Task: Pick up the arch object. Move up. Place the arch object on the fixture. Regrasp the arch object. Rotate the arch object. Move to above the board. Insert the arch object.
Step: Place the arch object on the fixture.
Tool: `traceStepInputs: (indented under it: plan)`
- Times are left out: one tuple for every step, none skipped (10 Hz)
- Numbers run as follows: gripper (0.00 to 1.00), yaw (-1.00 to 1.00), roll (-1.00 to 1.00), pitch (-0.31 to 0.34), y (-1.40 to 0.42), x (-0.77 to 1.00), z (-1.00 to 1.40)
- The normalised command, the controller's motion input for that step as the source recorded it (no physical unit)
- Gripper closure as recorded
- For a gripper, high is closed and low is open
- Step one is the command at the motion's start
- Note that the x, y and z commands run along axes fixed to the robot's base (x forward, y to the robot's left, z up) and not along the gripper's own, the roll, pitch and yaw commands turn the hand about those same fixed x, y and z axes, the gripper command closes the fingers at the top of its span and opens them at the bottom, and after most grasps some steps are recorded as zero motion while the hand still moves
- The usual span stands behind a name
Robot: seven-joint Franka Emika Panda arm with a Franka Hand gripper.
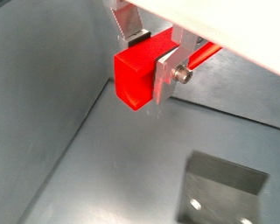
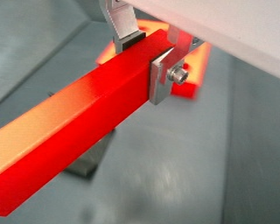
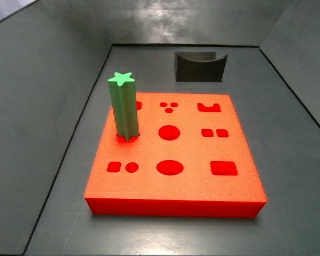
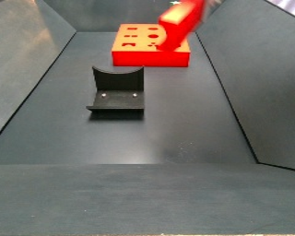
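the gripper [image 2: 154,54] has the arch object [image 2: 78,118] clamped and it hangs well up in the air. in a side view the red bar [image 4: 179,25] shows tilted high over the far end of the floor, above the board [image 4: 150,48]. so by my read the pick-up is done, and probably the stop at the fixture [image 4: 115,92] too, since that dark block sits bare with nothing resting in its notch. whether the rotate is finished, i can't tell. what's left, i judge, is lining up over the board and the insertion itself. the arch slot in the board [image 3: 176,150] is empty, and only the green post [image 3: 124,104] stands there.

the jaws: closed down to the bar's width, silver fingers [image 1: 166,72] pressed flat on either side of the red piece [image 1: 136,77], gripping near one end while the long body reaches out away from the wrist.
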Motion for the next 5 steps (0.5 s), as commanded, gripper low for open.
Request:
traceStepInputs:
  plan:
    - [1.0,1.0,-0.03,0.147,-0.86,1.0,0.27]
    - [1.0,1.0,-0.04,0.179,-0.7,0.99,0.22]
    - [1.0,1.0,-0.05,0.227,-0.37,0.85,0.12]
    - [1.0,1.0,-0.07,0.309,-0.11,0.72,0.05]
    - [1.0,0.84,-0.06,0.31,-0.08,0.67,0.04]
